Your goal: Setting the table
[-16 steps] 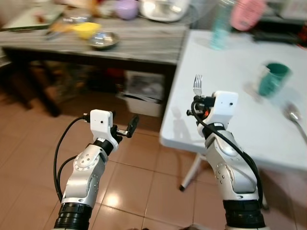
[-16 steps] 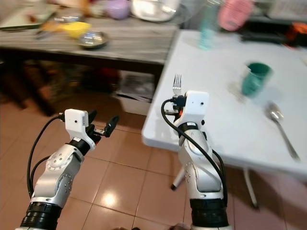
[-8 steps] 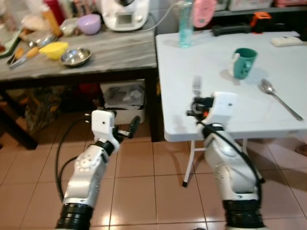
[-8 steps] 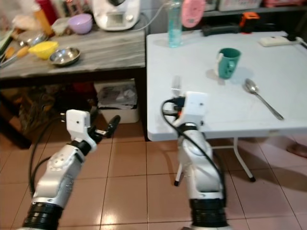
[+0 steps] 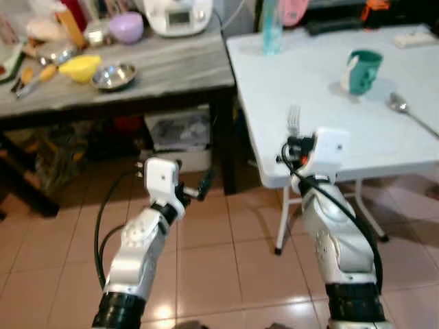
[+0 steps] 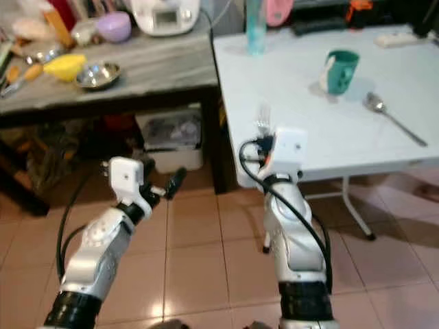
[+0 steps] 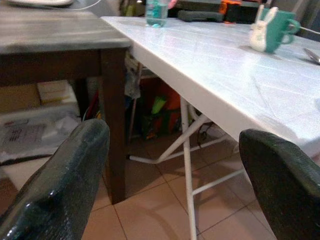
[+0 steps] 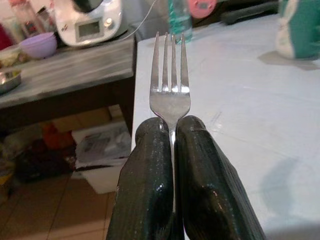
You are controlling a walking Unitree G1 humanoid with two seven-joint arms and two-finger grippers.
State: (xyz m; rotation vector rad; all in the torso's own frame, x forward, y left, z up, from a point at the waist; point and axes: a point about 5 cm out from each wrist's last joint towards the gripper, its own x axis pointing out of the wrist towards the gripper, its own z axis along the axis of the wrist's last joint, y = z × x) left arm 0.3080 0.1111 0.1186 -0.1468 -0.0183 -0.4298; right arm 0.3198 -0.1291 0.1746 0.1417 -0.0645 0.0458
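Right wrist view: silver four-tined fork (image 8: 170, 85), level

The fork (image 8: 170, 82) is shiny metal, the white table (image 5: 322, 89) smooth, perhaps plastic, the floor tiles (image 5: 226, 253) glossy.

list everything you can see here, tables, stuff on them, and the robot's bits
white folding table: 1, white, robot's right
green mug: 1, green, on white table
metal spoon: 1, silver, beside the mug
clear blue bottle: 1, pale blue, white table's far edge
grey wooden table: 1, grey top, dark legs, left
steel bowl: 1, silver, on grey table
yellow bowl: 1, yellow, beside steel bowl
purple bowl: 1, purple, farther back
white kitchen appliance: 1, white, grey table's rear
silver fork: 1, level in right pincer
left pincer: open, over floor tiles
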